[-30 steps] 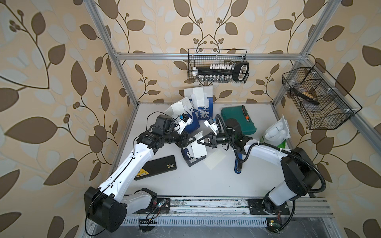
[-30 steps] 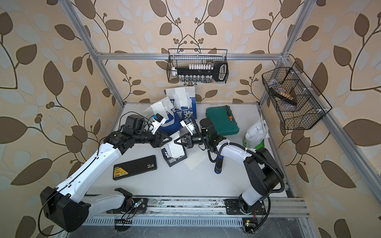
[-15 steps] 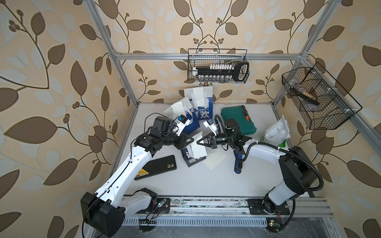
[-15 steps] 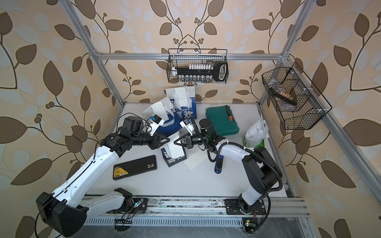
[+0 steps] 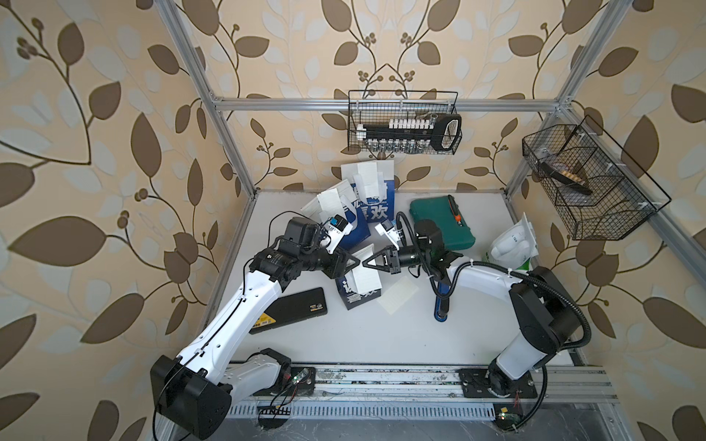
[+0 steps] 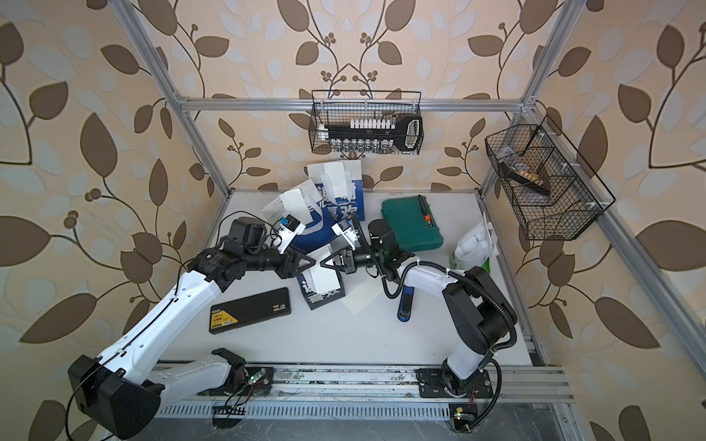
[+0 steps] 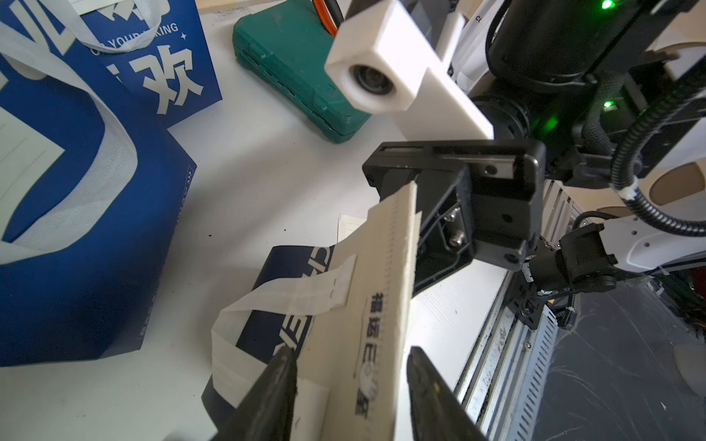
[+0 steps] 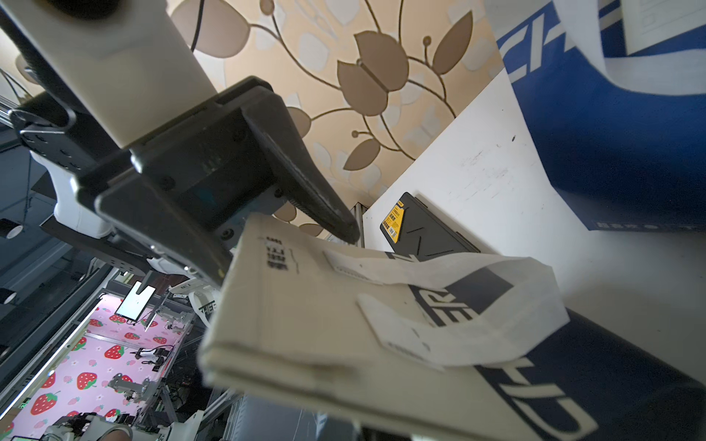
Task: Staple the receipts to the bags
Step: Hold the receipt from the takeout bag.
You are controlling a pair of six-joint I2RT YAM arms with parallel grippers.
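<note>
Small navy bag [image 5: 359,296] unmoved — right gripper [image 5: 366,262] still pinches its rim.

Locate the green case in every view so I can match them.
In a top view: green case, beside the standing blue bag.
In a top view: green case, same spot.
Left wrist: green case, partly behind the right arm's white camera.
Right wrist: not in it.
Landmark: small navy bag, in all four.

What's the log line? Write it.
right gripper: shut on small navy bag | left gripper: open, astride its edge | stapler: on table
</note>
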